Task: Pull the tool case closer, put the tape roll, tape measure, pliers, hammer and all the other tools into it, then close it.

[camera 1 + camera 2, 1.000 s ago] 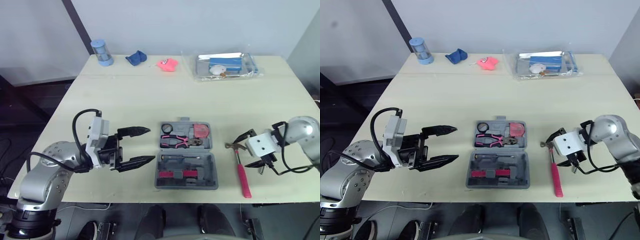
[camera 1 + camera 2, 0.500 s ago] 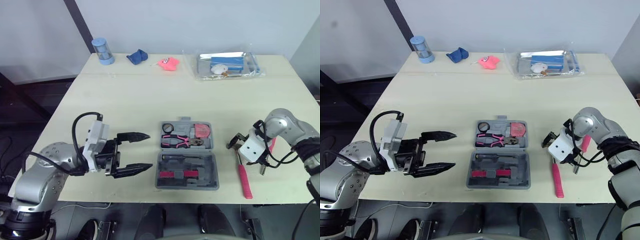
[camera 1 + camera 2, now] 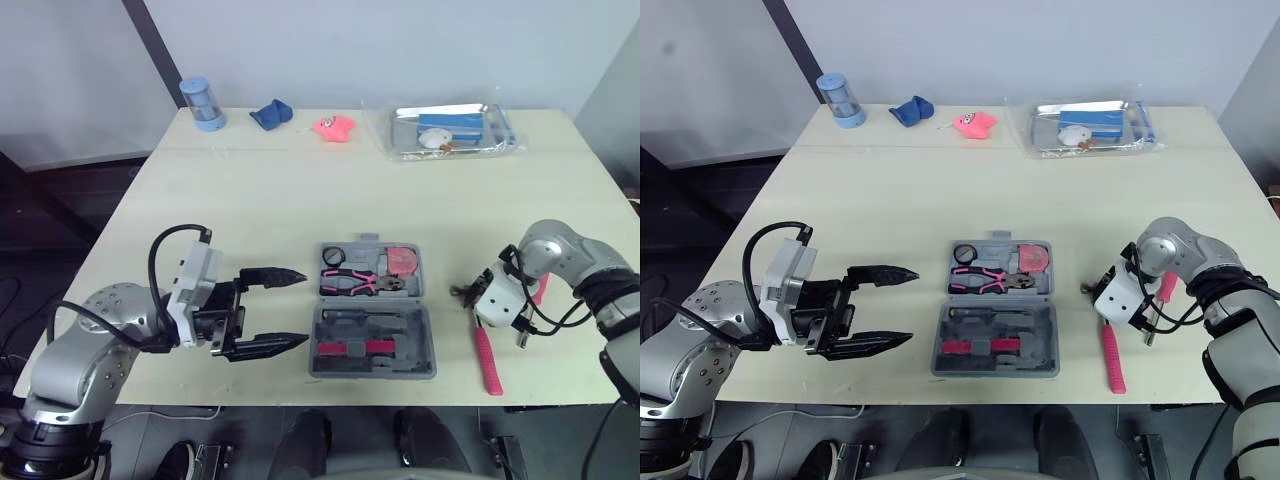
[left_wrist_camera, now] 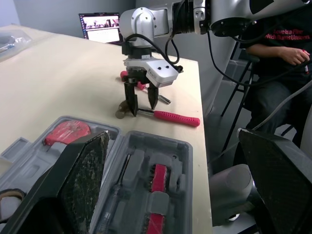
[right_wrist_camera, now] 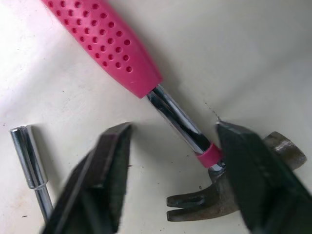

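Beside the tool case (image 3: pixel 422 335), the right gripper (image 5: pixel 173 141), spread, straddles the hammer (image 5: pixel 105 46), seemingly not touching.

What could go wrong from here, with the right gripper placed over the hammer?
1. The open right gripper straddles the hammer at its thin, shiny shaft beside the head. On closing, the shaft may slip or twist between the fingers.
2. A chrome rod lies close beside one finger. It could get pinched or knocked away.
3. The end of the hammer's pink handle lies near the front edge of the table. A nudge might push it off.
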`<action>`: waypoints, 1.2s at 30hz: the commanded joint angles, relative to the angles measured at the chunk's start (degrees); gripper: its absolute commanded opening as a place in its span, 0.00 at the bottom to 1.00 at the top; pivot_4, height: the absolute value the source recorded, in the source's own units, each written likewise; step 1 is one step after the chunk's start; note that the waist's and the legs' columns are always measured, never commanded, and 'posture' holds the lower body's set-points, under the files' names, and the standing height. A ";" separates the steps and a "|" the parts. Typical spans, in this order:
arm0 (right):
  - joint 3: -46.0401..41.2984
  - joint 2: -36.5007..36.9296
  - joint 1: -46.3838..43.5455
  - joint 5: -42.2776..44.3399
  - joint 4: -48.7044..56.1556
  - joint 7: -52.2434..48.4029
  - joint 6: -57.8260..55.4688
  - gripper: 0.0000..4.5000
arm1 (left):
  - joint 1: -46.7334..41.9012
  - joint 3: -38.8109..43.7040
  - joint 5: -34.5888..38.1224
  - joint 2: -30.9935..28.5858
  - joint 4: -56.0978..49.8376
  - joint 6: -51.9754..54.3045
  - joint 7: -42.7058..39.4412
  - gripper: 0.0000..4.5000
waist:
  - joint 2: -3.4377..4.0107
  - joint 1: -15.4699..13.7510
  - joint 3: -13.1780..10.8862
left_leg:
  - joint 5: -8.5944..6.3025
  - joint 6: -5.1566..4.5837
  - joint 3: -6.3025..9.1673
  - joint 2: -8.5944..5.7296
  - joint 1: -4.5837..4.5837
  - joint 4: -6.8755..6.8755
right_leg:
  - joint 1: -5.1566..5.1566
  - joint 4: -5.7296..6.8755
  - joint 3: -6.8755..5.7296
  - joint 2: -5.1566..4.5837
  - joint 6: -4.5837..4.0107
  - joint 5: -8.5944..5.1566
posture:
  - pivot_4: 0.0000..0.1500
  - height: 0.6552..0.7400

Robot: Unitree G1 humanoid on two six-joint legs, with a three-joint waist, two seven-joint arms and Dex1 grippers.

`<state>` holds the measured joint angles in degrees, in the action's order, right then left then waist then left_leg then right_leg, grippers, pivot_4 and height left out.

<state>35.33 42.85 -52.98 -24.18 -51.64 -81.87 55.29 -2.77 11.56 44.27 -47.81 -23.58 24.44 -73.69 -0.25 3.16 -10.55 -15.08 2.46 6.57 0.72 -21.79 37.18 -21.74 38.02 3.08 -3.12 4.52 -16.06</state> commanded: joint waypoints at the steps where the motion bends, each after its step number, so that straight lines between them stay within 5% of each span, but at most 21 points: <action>1: -0.04 0.16 -0.28 -0.25 -0.34 0.82 0.31 0.21 | -0.65 0.53 -0.81 -0.95 -1.31 -1.82 -1.05 1.00 | -0.01 0.18 0.01 | 0.00 0.00 0.00 0.00 0.00 0.00 | 0.00 0.00 0.00 0.00 0.00 0.00 | 1.00 1.00; 3: -0.18 0.34 0.10 -0.16 -0.17 0.97 0.15 0.01 | -0.83 0.25 -1.30 -1.03 -1.05 -2.28 -1.32 1.00 | -0.01 0.27 0.01 | 0.00 0.00 0.00 0.00 0.00 0.00 | 0.01 0.00 0.00 0.00 0.00 0.00 | 1.00 1.00; 14: -2.67 3.46 1.84 7.57 6.07 -4.89 -4.86 0.01 | -1.41 -0.37 -1.73 -0.33 -0.92 -2.65 -0.88 1.00 | 0.05 0.43 -0.03 | 0.00 -0.01 0.01 -0.01 -0.04 0.01 | 0.00 0.00 0.00 -0.01 0.00 0.00 | 1.00 1.00; 21: -4.47 12.86 4.99 20.52 21.07 -10.63 -17.72 0.01 | -1.07 -0.45 -1.72 -0.05 -1.46 -2.82 -0.62 1.00 | 0.42 0.21 -0.28 | -0.06 -0.11 0.03 -0.02 -0.05 0.01 | -0.01 0.00 -0.02 -0.02 0.00 0.00 | 1.00 1.00; 31: -19.23 18.07 19.64 24.43 49.57 -0.01 -74.94 0.01 | -0.59 -0.58 -2.09 -0.07 -1.36 -3.56 -1.31 1.00 | 0.46 -0.62 -0.30 | -0.13 -0.23 0.03 -0.04 -0.10 0.03 | -0.06 0.02 -0.01 -0.02 0.00 0.00 | 1.00 1.00; 36: -28.21 14.91 28.41 26.83 62.21 12.78 -106.60 0.01 | -0.34 -0.65 -2.15 -0.23 -1.01 -3.85 -1.90 1.00 | 0.46 -1.06 -0.30 | -0.14 -0.24 0.07 -0.04 -0.17 0.04 | -0.07 0.00 -0.05 -0.02 0.00 0.00 | 1.00 1.00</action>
<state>11.53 58.11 -24.97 0.92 5.70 -72.90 -41.54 -3.15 10.48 41.83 -47.80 -23.69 21.61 -74.90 0.21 2.10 -10.85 -15.21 2.22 6.63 0.67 -21.98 37.22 -21.81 38.02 3.03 -3.14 4.52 -16.06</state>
